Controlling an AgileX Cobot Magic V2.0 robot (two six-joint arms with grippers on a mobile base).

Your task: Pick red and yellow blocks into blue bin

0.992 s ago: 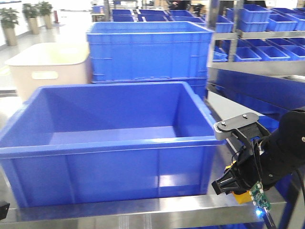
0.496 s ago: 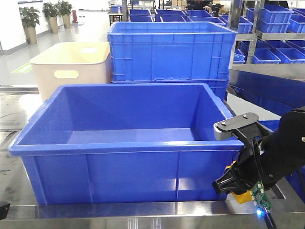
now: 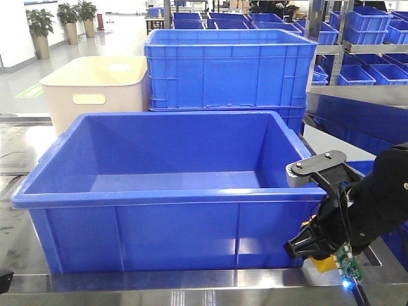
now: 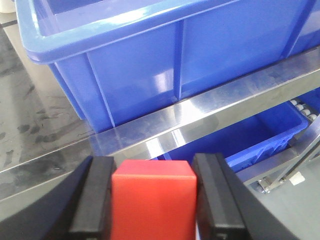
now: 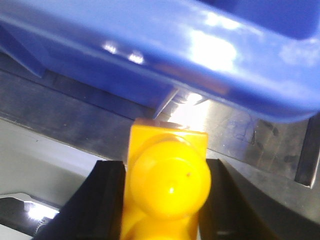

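Right, your left gripper (image 4: 152, 167) is clenched on the small plain red cube (image 4: 152, 207), with its black fingers (image 4: 92, 200) pressed against both sides of the block. Straight ahead of that gripper runs the polished steel table edge (image 4: 200, 117). Just beyond that rises the ribbed outer wall of the large bright blue plastic bin (image 4: 135, 65).

Now your right gripper (image 5: 167, 165): it's grasping the yellow studded toy brick (image 5: 167, 192), one round stud bulging toward the wrist camera. The bin's thick rolled rim looms ahead of it and above. From the front view, that gripper hangs outside the bin, beside its near right corner and below the rim; whether it touches the wall, you can't tell. Well beyond the bin stand a beige plastic tub with a handle cutout (image 3: 95, 89) and stacked straight-walled blue crates (image 3: 229, 70).
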